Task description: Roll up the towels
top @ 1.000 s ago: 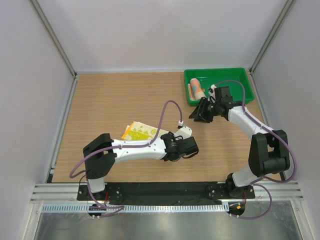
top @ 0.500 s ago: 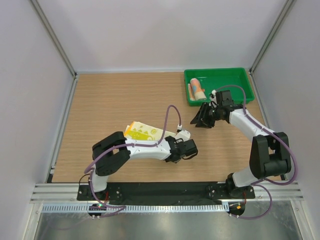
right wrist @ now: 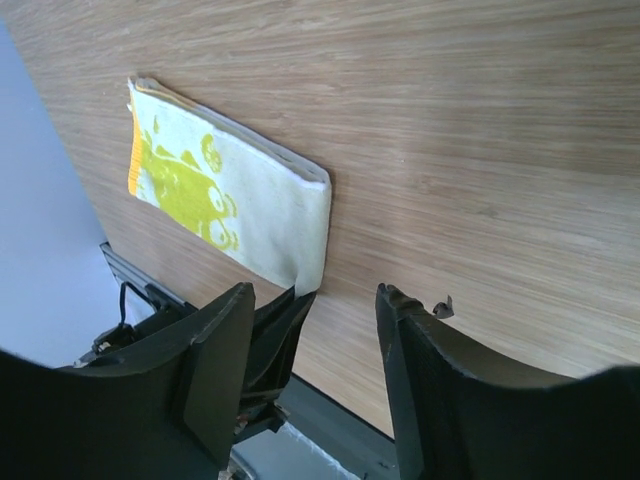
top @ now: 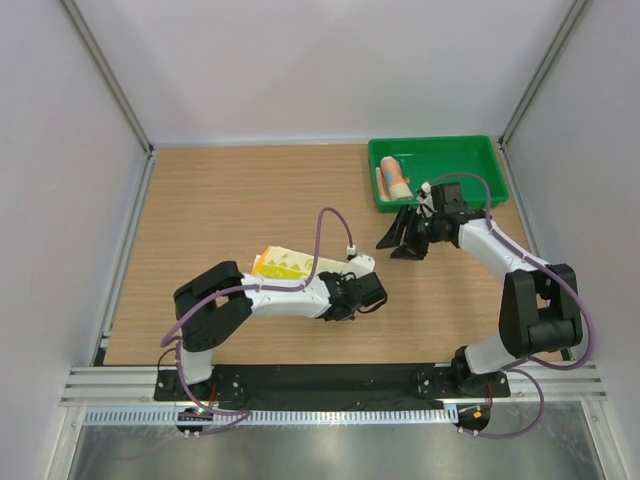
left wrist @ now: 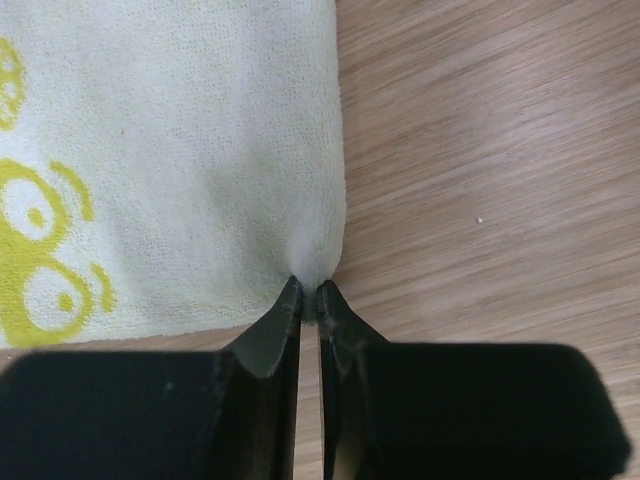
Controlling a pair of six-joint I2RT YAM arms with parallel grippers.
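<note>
The yellow towel (top: 285,264) with a white-green pattern lies flat and folded on the wooden table; it also shows in the left wrist view (left wrist: 170,150) and the right wrist view (right wrist: 230,195). My left gripper (top: 335,288) is shut on the towel's near right corner (left wrist: 309,292), pinching the cloth edge at table level. The other towel (top: 396,177) is a short roll showing its orange-pink side, lying in the green tray (top: 440,142). My right gripper (top: 397,236) is open and empty (right wrist: 315,295), hovering above the table just in front of the tray.
The green tray sits at the back right corner. Grey walls enclose the table on three sides. The left arm (top: 290,295) lies low across the front middle of the table. Bare wood (top: 220,200) spreads across the left and back.
My left gripper has lowered and closed, still at the yellow towel's corner. My right gripper has drifted slightly toward the front, away from the tray, still open.
</note>
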